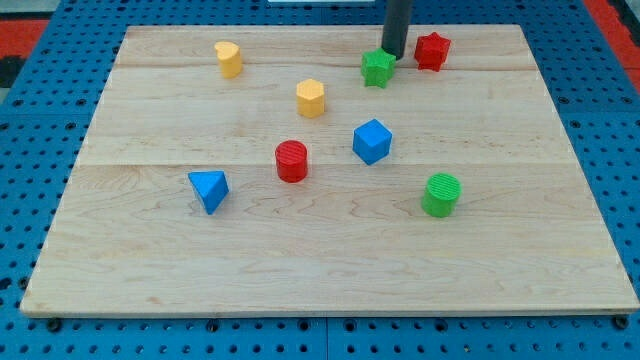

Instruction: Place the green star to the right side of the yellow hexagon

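Observation:
The green star (377,68) lies near the view's top, right of centre, on the wooden board (330,250). The yellow hexagon (311,98) lies to its lower left, a short gap away. My dark rod comes down from the view's top edge, and my tip (393,56) stands at the green star's upper right edge, touching or almost touching it. The red star (432,51) lies just right of my tip.
A yellow heart-like block (229,59) lies at the top left. A red cylinder (292,161) and a blue cube (372,141) lie mid-board. A blue triangle (209,190) lies at the left, a green cylinder (441,194) at the right.

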You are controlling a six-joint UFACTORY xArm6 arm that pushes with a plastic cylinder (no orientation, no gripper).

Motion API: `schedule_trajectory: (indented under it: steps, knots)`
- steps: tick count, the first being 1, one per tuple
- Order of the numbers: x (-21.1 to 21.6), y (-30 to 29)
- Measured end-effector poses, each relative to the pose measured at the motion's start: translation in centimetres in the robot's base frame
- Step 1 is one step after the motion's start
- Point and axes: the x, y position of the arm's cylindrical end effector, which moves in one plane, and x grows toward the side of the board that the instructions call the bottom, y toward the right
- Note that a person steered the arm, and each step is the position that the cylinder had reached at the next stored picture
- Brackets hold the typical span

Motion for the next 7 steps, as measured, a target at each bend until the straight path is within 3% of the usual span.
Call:
schedule_trajectory:
  steps: [2, 4, 6, 7]
  knots:
    - [-2.0, -3.9]
    - [1.4, -2.4]
    - [1.7, 3.9]
    - [2.6, 3.1]
